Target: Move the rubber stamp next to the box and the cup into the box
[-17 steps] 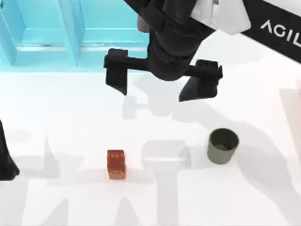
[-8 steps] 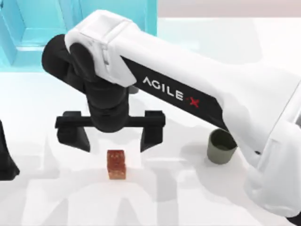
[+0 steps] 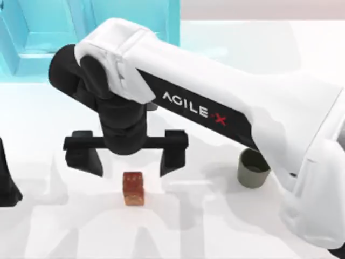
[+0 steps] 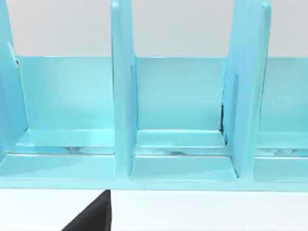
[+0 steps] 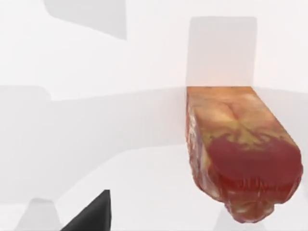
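Note:
The rubber stamp (image 3: pixel 133 188), a small mottled orange-red block, stands on the white table at front centre-left. My right gripper (image 3: pixel 130 164) hangs open just behind and above it, fingers spread wider than the block on either side. In the right wrist view the stamp (image 5: pixel 240 149) looms close, with one dark fingertip (image 5: pixel 91 214) off to its side. The olive-grey cup (image 3: pixel 252 168) stands upright to the right, partly hidden under the right arm. The light blue box (image 3: pixel 32 38) sits at the back left. My left arm (image 3: pixel 7 183) is parked at the left edge.
The left wrist view faces the blue box (image 4: pixel 183 96), whose upright dividers split it into several compartments. The right arm's white body spans the table from the right edge to the centre-left. White table lies open in front of the stamp.
My right arm swung from the back middle to the left and forward, bringing its open gripper down behind the stamp. Over the last half second it barely moved. Stamp and cup stayed put.

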Tool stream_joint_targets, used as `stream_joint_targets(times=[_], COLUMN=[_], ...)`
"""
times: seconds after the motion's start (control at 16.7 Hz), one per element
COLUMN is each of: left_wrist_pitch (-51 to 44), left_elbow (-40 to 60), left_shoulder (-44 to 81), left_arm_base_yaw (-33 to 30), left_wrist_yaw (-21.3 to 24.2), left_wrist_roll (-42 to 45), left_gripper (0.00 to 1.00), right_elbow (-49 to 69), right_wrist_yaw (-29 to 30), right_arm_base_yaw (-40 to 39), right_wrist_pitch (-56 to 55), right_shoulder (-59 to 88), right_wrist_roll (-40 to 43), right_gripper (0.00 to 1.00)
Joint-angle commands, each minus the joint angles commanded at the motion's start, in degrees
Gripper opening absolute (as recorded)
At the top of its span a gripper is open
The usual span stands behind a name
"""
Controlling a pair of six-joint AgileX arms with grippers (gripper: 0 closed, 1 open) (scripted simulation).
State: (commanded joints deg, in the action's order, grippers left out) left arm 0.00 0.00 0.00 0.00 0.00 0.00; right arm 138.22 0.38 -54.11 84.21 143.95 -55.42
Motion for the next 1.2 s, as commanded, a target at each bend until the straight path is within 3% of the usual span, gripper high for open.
stream_joint_targets(times=[0.36, 0.72, 1.2], left_wrist_pitch=[0.0, 0.0, 0.0], left_elbow=[0.0, 0.0, 0.0], left_shoulder=[0.0, 0.0, 0.0], left_arm_base_yaw=[0.0, 0.0, 0.0], left_wrist_yaw=[0.0, 0.0, 0.0], left_wrist_roll=[0.0, 0.0, 0.0], left_gripper=[1.0, 1.0, 1.0], right_elbow=[-14.5, -16.7, -16.7], right_wrist_yaw=[0.0, 0.0, 0.0], right_arm_base_yaw=[-0.2, -0.2, -0.2], right_wrist_pitch=[-14.1, -16.2, -16.2], right_shoulder=[-0.4, -0.4, -0.4], right_wrist_roll=[-0.2, -0.2, -0.2], right_gripper=[1.0, 1.0, 0.4])
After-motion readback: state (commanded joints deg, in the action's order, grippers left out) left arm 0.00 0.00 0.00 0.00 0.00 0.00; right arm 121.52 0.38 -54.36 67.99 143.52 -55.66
